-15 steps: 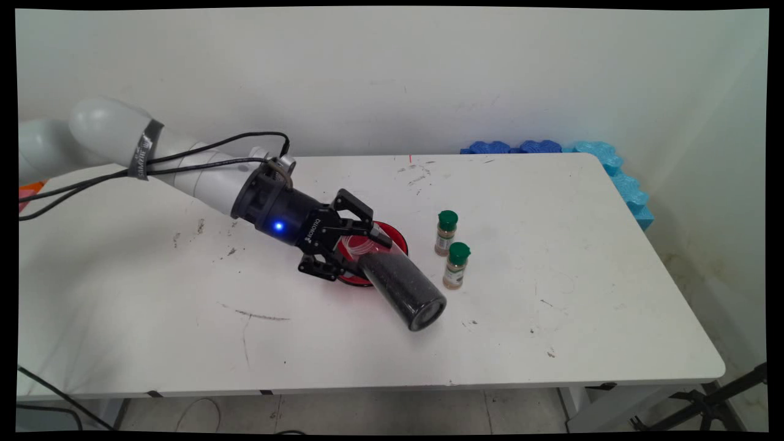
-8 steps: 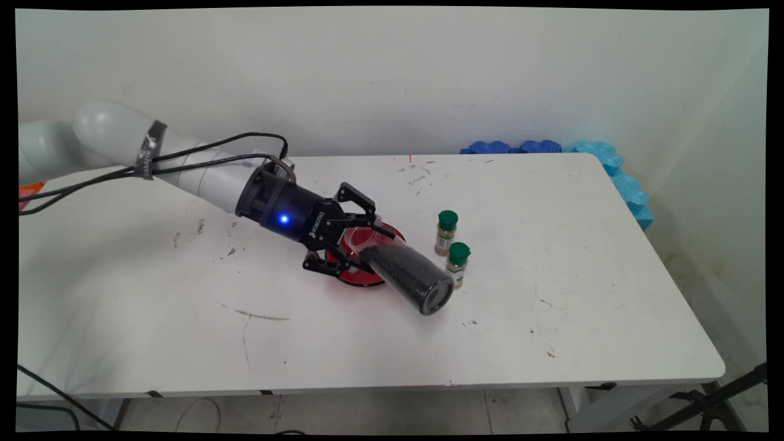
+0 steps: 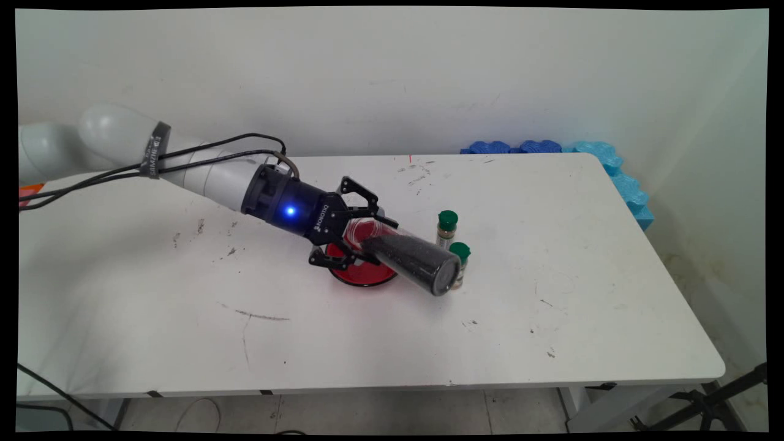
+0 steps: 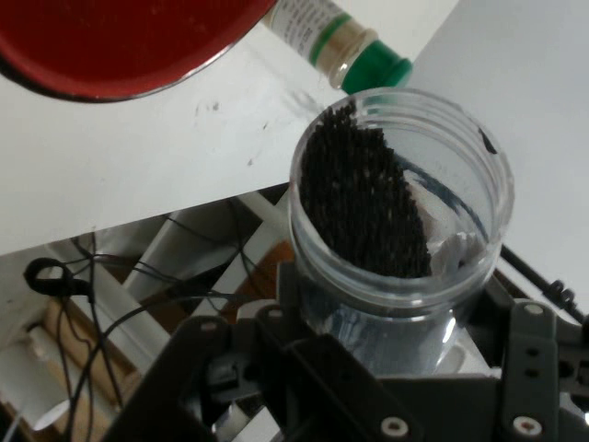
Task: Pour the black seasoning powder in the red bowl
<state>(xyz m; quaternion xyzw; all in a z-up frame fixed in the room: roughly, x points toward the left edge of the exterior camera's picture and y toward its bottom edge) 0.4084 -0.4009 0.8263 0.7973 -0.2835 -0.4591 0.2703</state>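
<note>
— What is held at this moment?

— A clear plastic jar, partly filled with fine black grains, is gripped near its open mouth by the gripper; the jaws are clenched on it from both sides. The jar is tipped almost flat, with its closed bottom pointed toward the table's near right and raised off the tabletop.

— And what is seen through the hand camera?

— The jar's open rim is seen from the mouth side, with the black grains piled against one side of the wall. The grains are contained inside the jar; none are seen spilling.

— What is found beneath and beside it?

— A red plate is lain on the tabletop under the gripper and the jar's mouth end. Two small spice bottles with green caps are stood upright just to the right: the farther spice bottle's foot is hidden behind the jar, while the nearer spice bottle is partly hidden behind the jar's bottom end. Whether it is touched by the jar cannot be told. In the hand view one green-capped bottle is seen past the jar's rim, beside the plate's edge.

— Anything farther off?

— Blue foam pieces are lined along the tabletop's far right corner, against the wall.
</note>
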